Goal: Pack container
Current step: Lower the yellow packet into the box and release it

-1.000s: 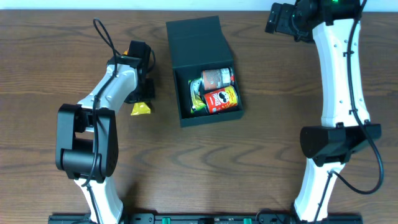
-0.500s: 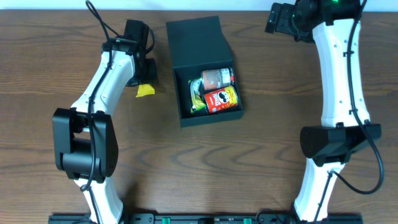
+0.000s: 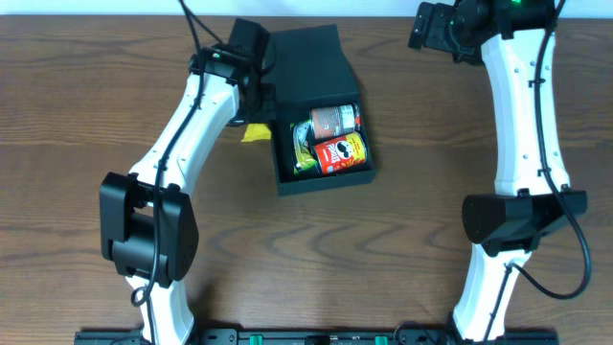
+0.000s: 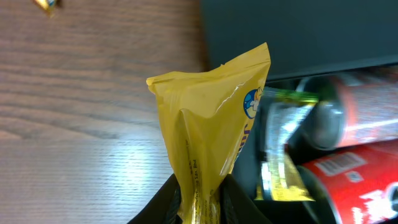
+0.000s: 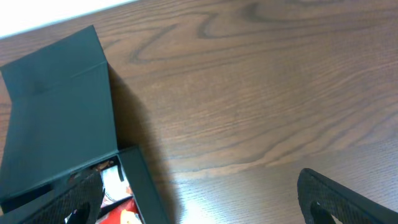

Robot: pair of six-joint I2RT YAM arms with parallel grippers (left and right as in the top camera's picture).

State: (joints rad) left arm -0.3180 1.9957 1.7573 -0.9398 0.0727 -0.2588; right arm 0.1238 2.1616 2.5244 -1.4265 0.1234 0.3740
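Yellow snack packet (image 4: 211,124) sat pinched in my left gripper (image 4: 199,210), just beside the left wall of the open container (image 3: 305,62) mid-table, a red chip can (image 3: 342,153) inside. Farther off, my right gripper (image 5: 208,205) hung with its fingers spread wide.

Robot lab, wood-grain table (image 3: 402,249)

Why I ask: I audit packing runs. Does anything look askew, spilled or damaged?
Nothing looks spilled or damaged. The container sits slightly skewed on the table, lid open. Inside, a green packet stands wedged on edge beside two cans lying on their sides. The left gripper pinches a yellow packet just outside the container's left wall.
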